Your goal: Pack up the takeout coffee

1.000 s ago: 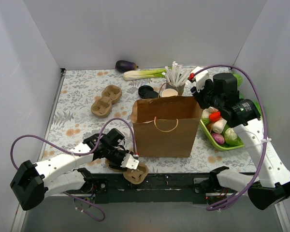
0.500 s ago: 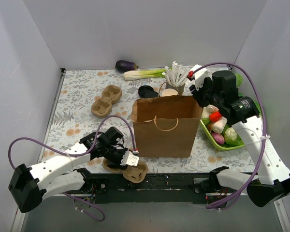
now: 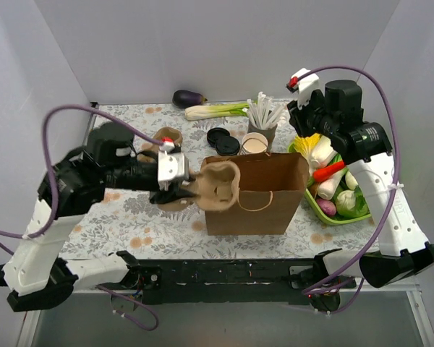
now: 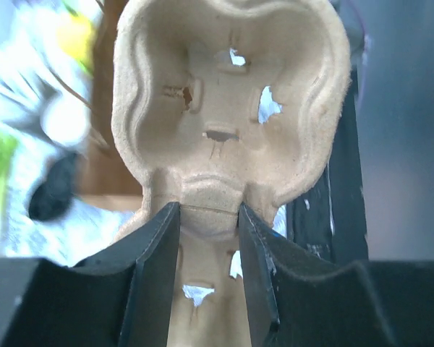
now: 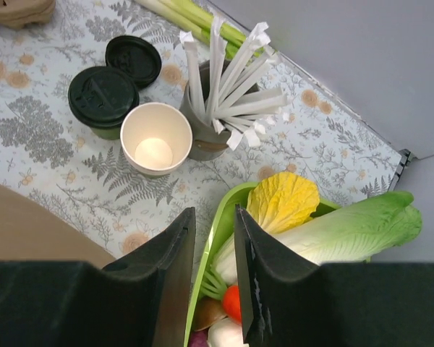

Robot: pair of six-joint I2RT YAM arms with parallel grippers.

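Observation:
The takeout coffee (image 3: 228, 145), a green-bottomed cup with a black lid, stands behind the brown paper bag (image 3: 264, 199); it also shows in the right wrist view (image 5: 103, 96). My left gripper (image 3: 188, 189) is shut on a cardboard cup carrier (image 3: 218, 186) and holds it tilted in the air at the bag's upper left edge. In the left wrist view the jaws (image 4: 208, 210) pinch the carrier (image 4: 228, 108) at its narrow middle. My right gripper (image 3: 302, 119) hangs open and empty above the green tray's left rim (image 5: 228, 217), its jaws (image 5: 215, 217) a little apart.
A loose black lid (image 5: 133, 60), a lidless cup (image 5: 156, 137) and a holder of wrapped straws (image 5: 224, 79) stand by the coffee. The tray (image 3: 315, 202) holds vegetables. A second carrier (image 3: 166, 134), a leek (image 3: 213, 110) and an eggplant (image 3: 188, 97) lie further back.
My left arm has lifted the carrier from the table's near edge up to the bag's upper left edge. My right arm has risen a little and moved back.

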